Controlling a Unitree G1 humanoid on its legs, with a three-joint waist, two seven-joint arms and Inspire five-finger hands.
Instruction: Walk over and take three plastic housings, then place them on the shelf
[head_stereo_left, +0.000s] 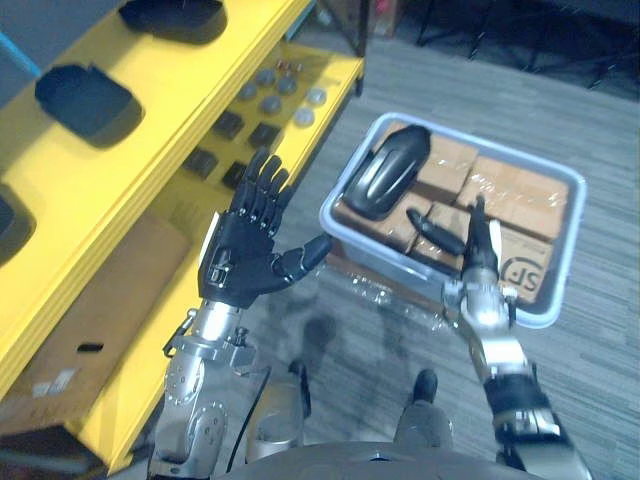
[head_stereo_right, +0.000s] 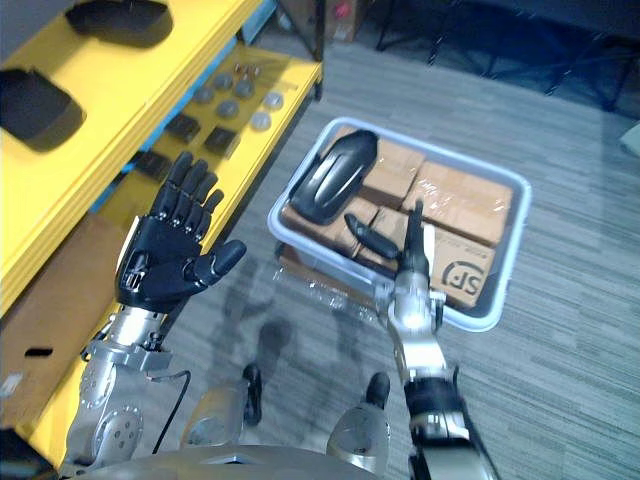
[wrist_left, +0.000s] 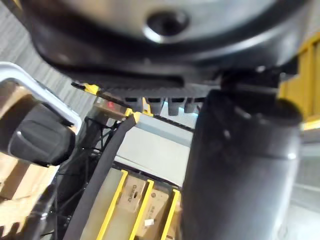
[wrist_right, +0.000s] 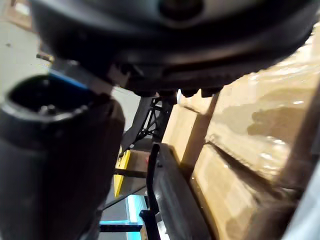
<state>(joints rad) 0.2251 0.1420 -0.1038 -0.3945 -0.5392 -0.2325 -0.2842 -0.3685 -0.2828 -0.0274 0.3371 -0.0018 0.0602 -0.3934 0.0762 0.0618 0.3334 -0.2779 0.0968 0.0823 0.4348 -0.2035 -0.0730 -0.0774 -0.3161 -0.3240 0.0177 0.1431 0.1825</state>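
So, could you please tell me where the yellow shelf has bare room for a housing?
The top board is bare along its front edge, beside the black housings. The lower board is crowded with grey discs and black squares.

Housing in bin (head_stereo_left: 385, 170): black plastic, glossy and smooth (bright highlights along its back).
Housings on shelf (head_stereo_left: 85, 100): dark plastic, matt.
Shelf (head_stereo_left: 190, 80): yellow, smooth painted finish.
Bin (head_stereo_left: 500, 152): pale, smooth plastic.
Boxes (head_stereo_left: 520, 195): brown cardboard, shiny tape.
Floor (head_stereo_left: 600, 100): grey wood-look planks.
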